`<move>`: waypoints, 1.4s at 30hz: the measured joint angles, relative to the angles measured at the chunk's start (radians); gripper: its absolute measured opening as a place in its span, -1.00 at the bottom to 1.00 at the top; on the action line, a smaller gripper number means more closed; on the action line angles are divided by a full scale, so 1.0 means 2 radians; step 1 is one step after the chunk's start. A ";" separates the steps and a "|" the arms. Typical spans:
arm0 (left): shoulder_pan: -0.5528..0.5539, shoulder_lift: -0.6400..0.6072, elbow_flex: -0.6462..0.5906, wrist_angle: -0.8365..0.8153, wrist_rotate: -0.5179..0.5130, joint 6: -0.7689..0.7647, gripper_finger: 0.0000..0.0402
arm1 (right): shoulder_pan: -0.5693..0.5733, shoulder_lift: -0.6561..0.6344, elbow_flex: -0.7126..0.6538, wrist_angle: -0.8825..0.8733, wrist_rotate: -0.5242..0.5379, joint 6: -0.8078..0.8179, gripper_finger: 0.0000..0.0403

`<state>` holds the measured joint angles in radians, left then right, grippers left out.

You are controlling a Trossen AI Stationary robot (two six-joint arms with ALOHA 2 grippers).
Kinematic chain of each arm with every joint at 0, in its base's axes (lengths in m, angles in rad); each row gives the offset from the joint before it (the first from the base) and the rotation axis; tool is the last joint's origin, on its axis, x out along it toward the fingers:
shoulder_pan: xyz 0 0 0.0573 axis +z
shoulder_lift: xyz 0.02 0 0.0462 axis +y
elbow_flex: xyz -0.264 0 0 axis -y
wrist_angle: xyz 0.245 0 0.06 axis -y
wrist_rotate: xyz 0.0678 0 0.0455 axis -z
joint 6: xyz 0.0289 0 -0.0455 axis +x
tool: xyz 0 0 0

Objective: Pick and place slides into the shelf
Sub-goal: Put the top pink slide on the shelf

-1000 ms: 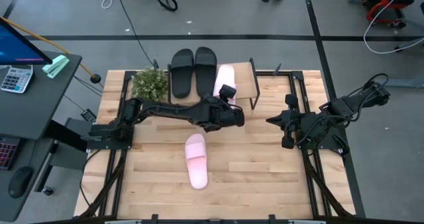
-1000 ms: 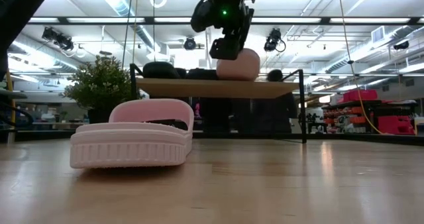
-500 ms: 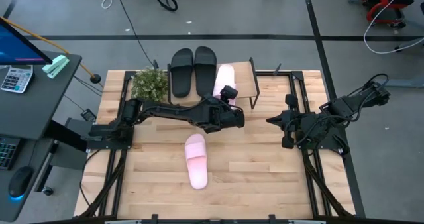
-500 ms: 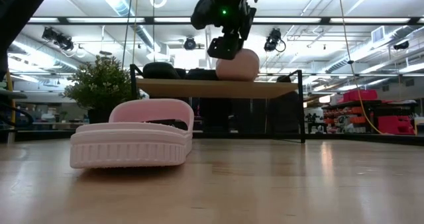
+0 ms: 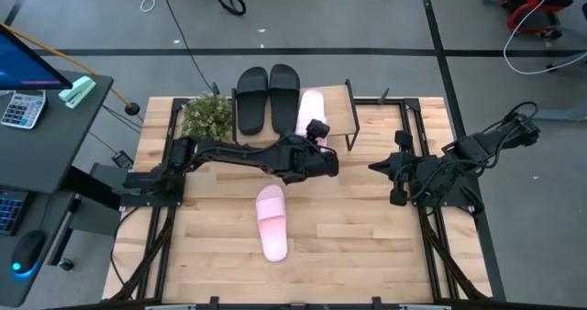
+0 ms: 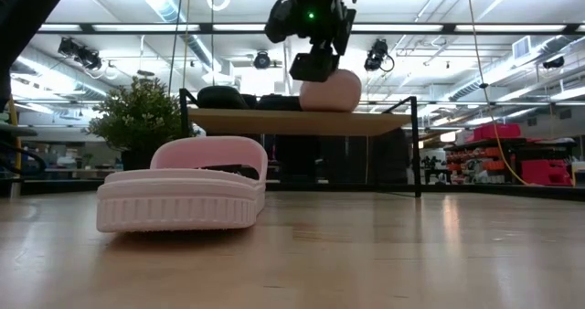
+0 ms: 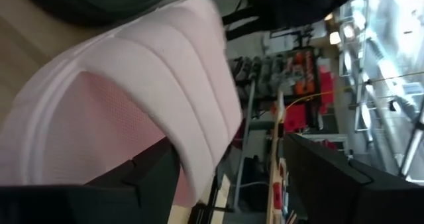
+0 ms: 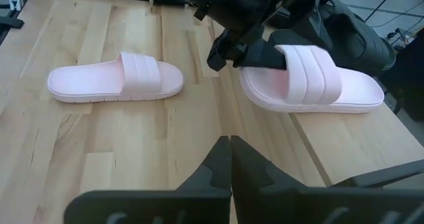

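On the shelf [image 5: 339, 108], you've got two black slides [image 5: 268, 99] with one pink slide [image 5: 311, 111] beside them. Your left gripper [image 5: 316, 131] sits at that pink slide's near end, fingers either side of its strap; grip can't be confirmed. The second pink slide [image 5: 271, 221] lies on the table [image 5: 367, 237], well apart from the shelf. Your right gripper [image 8: 230, 159] waits with fingers closed, empty.

a small leafy potted plant [image 5: 206, 116] stands at the far left corner of the slatted wooden table [image 5: 367, 227]. left of the table is a dark desk [image 5: 55, 136] carrying a calculator [image 5: 22, 108] and a mint-green stapler-like item [image 5: 79, 91]. beyond the table's far edge, cables [image 5: 188, 44] trail across the grey floor [image 5: 348, 26].
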<state>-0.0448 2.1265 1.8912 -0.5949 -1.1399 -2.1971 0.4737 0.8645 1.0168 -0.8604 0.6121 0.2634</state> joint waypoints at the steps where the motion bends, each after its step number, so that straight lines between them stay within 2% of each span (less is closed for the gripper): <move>1: 0.002 0.000 0.000 0.000 0.011 -0.002 0.35 | 0.000 0.000 0.000 0.000 0.000 0.000 -1.00; 4: 0.008 0.000 0.000 0.000 0.033 -0.006 0.37 | 0.000 0.000 0.000 0.000 0.000 0.000 -1.00; 9: 0.009 0.000 0.000 0.000 0.037 -0.027 0.33 | 0.000 0.000 0.000 0.000 0.000 0.000 -1.00; 22: 0.010 0.000 0.000 0.004 0.083 -0.049 0.04 | 0.000 0.000 0.000 0.000 0.000 0.004 -1.00; 34: 0.022 0.000 0.000 0.004 0.085 -0.044 0.00 | 0.000 0.000 0.000 0.000 -0.001 0.004 -1.00; 38: 0.022 0.000 0.000 0.004 0.085 -0.031 -0.14 | 0.000 0.000 0.000 0.000 -0.002 0.004 -1.00; 42: 0.022 0.000 0.000 0.004 0.085 -0.023 -0.35 | 0.000 0.000 0.000 0.000 -0.002 0.003 -1.00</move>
<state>-0.0017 2.1265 1.8912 -0.5873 -0.9707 -2.2431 0.4736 0.8646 1.0168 -0.8604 0.6079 0.2701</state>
